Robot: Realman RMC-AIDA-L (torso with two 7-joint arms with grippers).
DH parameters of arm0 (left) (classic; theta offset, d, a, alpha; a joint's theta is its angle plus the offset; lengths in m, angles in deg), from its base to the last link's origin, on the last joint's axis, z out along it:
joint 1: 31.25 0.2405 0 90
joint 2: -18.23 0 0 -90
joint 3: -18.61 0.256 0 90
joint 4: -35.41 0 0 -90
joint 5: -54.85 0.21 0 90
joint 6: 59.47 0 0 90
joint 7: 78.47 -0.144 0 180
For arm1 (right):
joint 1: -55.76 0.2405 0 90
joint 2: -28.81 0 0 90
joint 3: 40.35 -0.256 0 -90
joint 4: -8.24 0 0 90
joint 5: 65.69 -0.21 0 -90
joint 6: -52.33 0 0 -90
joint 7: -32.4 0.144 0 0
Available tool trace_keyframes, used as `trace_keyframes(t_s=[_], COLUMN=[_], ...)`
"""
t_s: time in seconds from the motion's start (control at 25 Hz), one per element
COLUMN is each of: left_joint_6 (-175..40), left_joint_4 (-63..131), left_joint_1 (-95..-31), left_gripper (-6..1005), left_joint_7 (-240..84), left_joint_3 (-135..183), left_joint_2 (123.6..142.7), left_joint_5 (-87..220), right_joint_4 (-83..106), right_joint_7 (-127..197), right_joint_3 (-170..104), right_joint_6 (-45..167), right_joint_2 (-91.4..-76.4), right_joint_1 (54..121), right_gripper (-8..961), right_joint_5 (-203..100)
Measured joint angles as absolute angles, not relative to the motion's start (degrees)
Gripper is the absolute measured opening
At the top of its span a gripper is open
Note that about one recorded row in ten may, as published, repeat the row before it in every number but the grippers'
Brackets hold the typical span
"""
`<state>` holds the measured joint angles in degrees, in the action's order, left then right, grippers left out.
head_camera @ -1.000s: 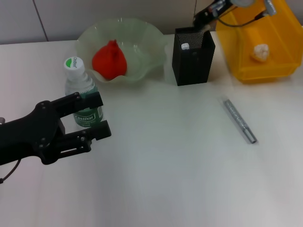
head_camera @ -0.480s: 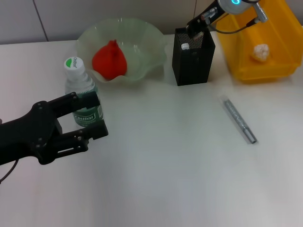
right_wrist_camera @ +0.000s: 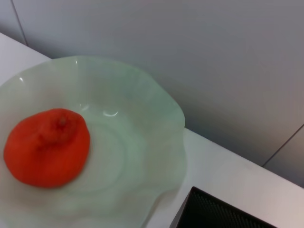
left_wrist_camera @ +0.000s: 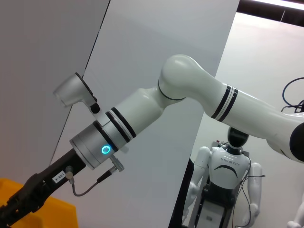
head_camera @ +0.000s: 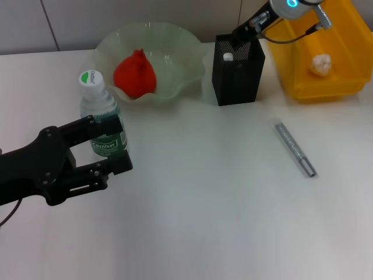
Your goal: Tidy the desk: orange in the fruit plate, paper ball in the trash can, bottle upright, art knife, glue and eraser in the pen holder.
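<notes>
Right gripper: tip over the pen holder mouth, finger state cannot tell. Left gripper: spread wide, just before the upright bottle. Orange: in fruit plate. Paper ball: in trash can. Grey knife: on desk.

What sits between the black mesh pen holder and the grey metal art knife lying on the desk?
Nothing: in the head view, bare white desk separates the black mesh pen holder from the grey metal art knife.
</notes>
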<state>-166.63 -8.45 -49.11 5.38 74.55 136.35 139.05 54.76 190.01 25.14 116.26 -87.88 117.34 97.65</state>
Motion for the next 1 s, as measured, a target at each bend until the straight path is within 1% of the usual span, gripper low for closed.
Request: trace_keyframes(t_s=[0.2, 0.32, 0.4, 0.56, 0.6, 0.84, 1.0], left_joint_6=[-166.7, -166.7, -166.8, -166.8, -166.8, -166.8, -166.8], left_joint_4=[-8.4, -8.4, -8.4, -8.4, -8.4, -8.4, -7.7], left_joint_1=[-49.2, -49.2, -49.2, -49.2, -49.2, -49.4, -49.5], left_gripper=[775, 775, 775, 775, 775, 775, 775], left_joint_7=[5.4, 5.4, 5.5, 5.5, 5.5, 5.4, 5.1], left_joint_3=[74.5, 74.5, 74.5, 74.4, 74.4, 74.4, 74.4], left_joint_2=[136.35, 136.35, 136.35, 136.35, 136.36, 136.44, 136.39], left_joint_5=[139.1, 139.1, 139.0, 139.1, 139.1, 139.0, 139.1], right_joint_4=[56.0, 60.0, 64.0, 73.9, 76.1, 85.6, 86.6], right_joint_7=[189.9, 190.0, 190.3, 191.9, 192.6, 198.2, 199.1], right_joint_3=[25.2, 25.3, 25.3, 26.2, 26.9, 31.0, 31.1], right_joint_6=[116.8, 120.0, 125.0, 135.5, 137.6, 149.4, 152.2], right_joint_2=[-87.66, -87.93, -88.35, -90.19, -90.45, -90.48, -90.55], right_joint_1=[117.2, 116.7, 116.3, 114.9, 114.4, 110.9, 108.3], right_gripper=[361, 359, 358, 359, 360, 359, 357], right_joint_5=[97.9, 98.0, 98.1, 100.7, 101.1, 101.5, 101.5])
